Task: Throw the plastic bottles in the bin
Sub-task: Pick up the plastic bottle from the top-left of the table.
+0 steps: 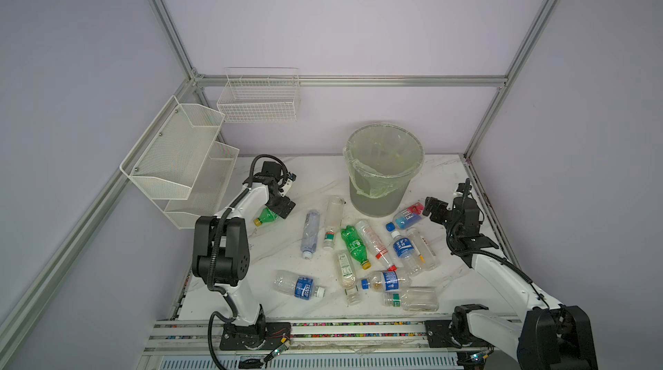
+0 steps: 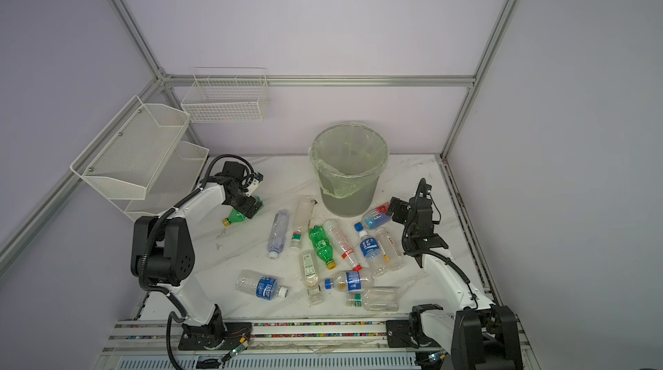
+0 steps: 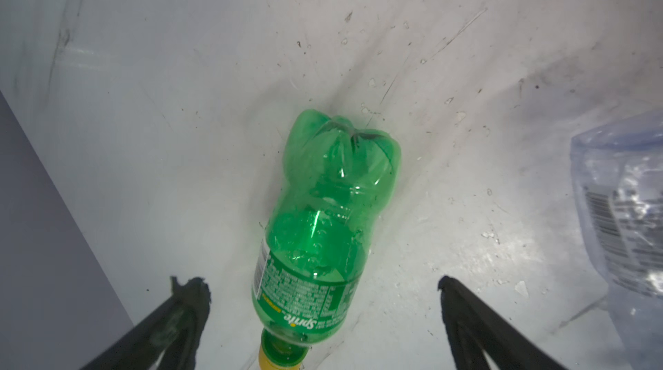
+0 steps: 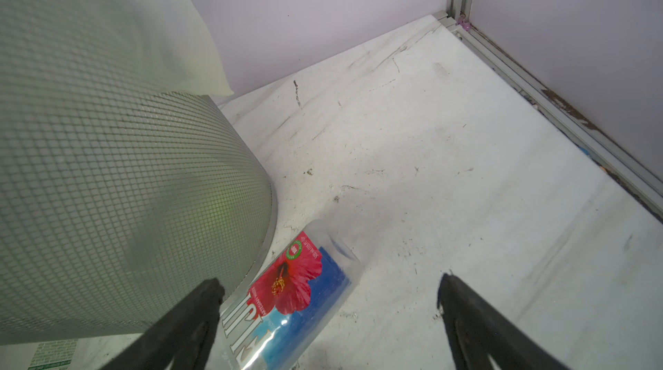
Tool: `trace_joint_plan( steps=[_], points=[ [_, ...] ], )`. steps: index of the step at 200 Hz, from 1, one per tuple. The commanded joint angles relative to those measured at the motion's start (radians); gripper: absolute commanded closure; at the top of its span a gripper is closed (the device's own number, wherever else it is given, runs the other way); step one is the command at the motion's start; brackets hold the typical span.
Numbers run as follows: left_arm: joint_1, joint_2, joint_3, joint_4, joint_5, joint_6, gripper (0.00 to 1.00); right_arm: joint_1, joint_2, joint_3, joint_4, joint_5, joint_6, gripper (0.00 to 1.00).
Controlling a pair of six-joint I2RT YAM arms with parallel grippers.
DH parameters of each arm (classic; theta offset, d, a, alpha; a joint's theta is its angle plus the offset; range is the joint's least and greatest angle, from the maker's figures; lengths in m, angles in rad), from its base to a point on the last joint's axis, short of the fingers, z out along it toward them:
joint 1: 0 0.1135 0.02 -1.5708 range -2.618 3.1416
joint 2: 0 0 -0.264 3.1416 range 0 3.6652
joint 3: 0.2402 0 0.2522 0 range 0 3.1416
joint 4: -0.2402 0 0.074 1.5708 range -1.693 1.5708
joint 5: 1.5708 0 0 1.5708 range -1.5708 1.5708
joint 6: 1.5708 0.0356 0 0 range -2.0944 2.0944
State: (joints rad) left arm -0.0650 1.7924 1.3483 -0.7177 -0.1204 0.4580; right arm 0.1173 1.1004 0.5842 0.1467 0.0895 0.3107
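Nearest you in both top views runs the aluminium rail [image 1: 358,330], across the white marbled tabletop [image 1: 272,253] from the bin [image 1: 376,199]. Your white wire baskets [image 1: 179,160] hang on the walls, well apart from the bin. You see the bin standing upright, grey and translucent, with its pale yellow-green bag [image 1: 371,189] folded over the rim.

The plastic bottles [image 1: 375,242] all lie on their sides on the tabletop, most of them in a loose cluster between the bin and the rail. One green bottle [image 1: 353,244] lies in the middle of that cluster.

Your left pincer [image 1: 281,208] hangs over a Sprite bottle [image 3: 323,224], also green, which lies well apart from the bin on the baskets' side. In the left wrist view the fingers [image 3: 190,300] stand wide apart. The bottle lies between them with bare tabletop showing on either side, so nothing is gripped.

Your right pincer [image 1: 432,207] hovers on the opposite side of the bin, well above the tabletop. Its jaws are spread wide too. A flower-label bottle [image 4: 297,289] lies on the tabletop below them, just beside the bin's foot. It is closer to the finger [image 4: 201,311] on the bin's side than to the other. You cannot tell whether that nearer finger touches it.
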Motion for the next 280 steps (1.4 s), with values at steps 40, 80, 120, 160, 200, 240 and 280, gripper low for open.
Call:
trace_joint_plan(
  steps=[40, 80, 120, 160, 200, 240, 280],
  points=[
    [0.048, 0.067, 0.078, 0.005, 0.087, -0.044, 0.00, 0.009, -0.043, 0.017, -0.016, 0.022, 0.010, 0.03],
    [0.056, 0.104, 0.091, 0.015, 0.048, -0.061, 0.02, 0.010, -0.087, 0.005, -0.041, 0.033, 0.004, 0.03],
    [0.062, 0.147, 0.094, 0.019, 0.032, -0.092, 0.04, 0.011, -0.104, -0.009, -0.055, 0.011, 0.032, 0.03],
    [0.060, 0.145, 0.097, 0.013, 0.046, -0.104, 0.06, 0.011, -0.155, -0.024, -0.078, 0.021, 0.043, 0.03],
    [0.060, 0.131, 0.103, 0.003, 0.030, -0.138, 0.21, 0.010, -0.179, -0.006, -0.120, 0.021, 0.027, 0.03],
    [0.059, 0.083, 0.091, -0.003, 0.023, -0.171, 0.46, 0.011, -0.184, 0.020, -0.159, 0.010, 0.008, 0.03],
    [0.059, -0.001, 0.105, -0.067, 0.106, -0.268, 0.57, 0.012, -0.204, 0.013, -0.158, -0.028, 0.066, 0.03]
  ],
)
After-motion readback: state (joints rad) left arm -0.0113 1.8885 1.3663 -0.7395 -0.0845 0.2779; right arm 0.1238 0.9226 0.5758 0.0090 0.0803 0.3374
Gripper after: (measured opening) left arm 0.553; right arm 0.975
